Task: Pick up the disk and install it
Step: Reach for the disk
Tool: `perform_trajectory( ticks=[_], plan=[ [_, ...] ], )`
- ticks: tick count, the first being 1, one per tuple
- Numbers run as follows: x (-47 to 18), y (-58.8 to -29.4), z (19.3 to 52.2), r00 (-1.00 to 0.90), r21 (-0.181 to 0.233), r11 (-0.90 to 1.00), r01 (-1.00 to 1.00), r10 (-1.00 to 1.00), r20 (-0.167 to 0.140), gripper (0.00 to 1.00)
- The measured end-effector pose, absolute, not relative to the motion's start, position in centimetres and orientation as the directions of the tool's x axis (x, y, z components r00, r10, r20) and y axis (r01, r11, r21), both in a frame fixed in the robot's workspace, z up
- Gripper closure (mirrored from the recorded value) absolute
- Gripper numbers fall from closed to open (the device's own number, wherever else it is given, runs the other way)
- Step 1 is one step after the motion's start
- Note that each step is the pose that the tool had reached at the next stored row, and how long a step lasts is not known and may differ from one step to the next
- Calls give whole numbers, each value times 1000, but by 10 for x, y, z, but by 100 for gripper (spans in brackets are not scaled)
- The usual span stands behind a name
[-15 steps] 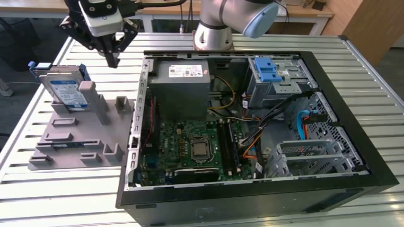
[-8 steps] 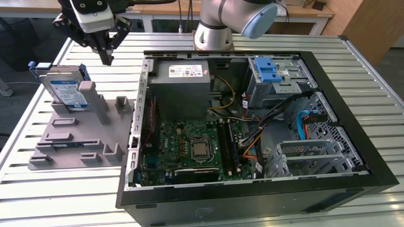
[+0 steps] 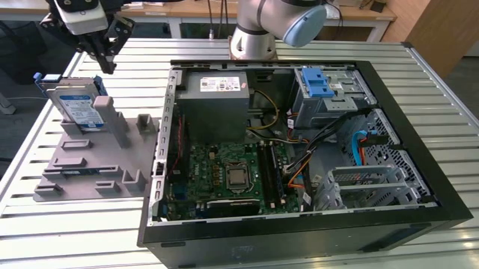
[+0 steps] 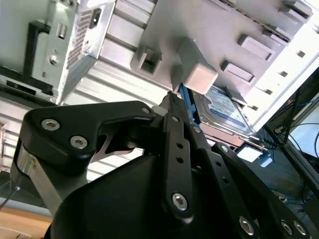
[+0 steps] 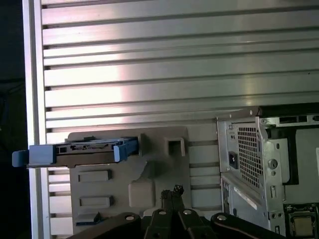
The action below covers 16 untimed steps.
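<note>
- Hovering with the gripper (image 3: 107, 66) above the holder (image 3: 82, 162), pinched closed on nothing.
- Leaving the disk (image 3: 78, 109) standing on edge in that holder, on the exterior view's left of the open case (image 3: 299, 246).
- Seeing the disk untouched in both wrist views, blue rails showing.
- Judging the pick-up as not begun, the install waiting entirely.

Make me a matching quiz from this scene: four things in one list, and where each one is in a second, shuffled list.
1 disk
2 gripper
3 power supply
4 blue latch

A on the drive cage
B in the case, next to the motherboard
C upright in the grey holder
D hovering over the grey holder, empty

Pairs: 1-C, 2-D, 3-B, 4-A
</note>
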<state>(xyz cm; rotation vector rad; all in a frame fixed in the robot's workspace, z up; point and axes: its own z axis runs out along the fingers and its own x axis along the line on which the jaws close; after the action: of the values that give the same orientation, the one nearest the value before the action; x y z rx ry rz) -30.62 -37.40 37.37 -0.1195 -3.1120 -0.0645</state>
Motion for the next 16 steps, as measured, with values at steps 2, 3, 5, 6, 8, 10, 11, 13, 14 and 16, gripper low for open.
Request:
perform_trajectory(
  ticks=[2,3,5,6,8,10,11,13,14,16],
  plan=[
    [-315,-372,373,-997,40,996,77,76,28,89],
    [-320,-371,373,-997,40,996,77,76,28,89],
    [-329,-369,372,-997,40,996,77,76,28,89],
    [-333,-369,372,-997,40,996,77,76,28,89],
    [-342,-367,371,-997,40,996,77,76,28,89],
    [-352,-366,370,-997,40,996,77,76,28,89],
    [-356,-365,370,-997,40,996,77,76,28,89],
    [-363,-363,369,-997,40,996,77,76,28,89],
    [-366,-363,369,-997,40,996,77,76,28,89],
    [-370,-362,369,-997,40,996,77,76,28,89]
  ],
)
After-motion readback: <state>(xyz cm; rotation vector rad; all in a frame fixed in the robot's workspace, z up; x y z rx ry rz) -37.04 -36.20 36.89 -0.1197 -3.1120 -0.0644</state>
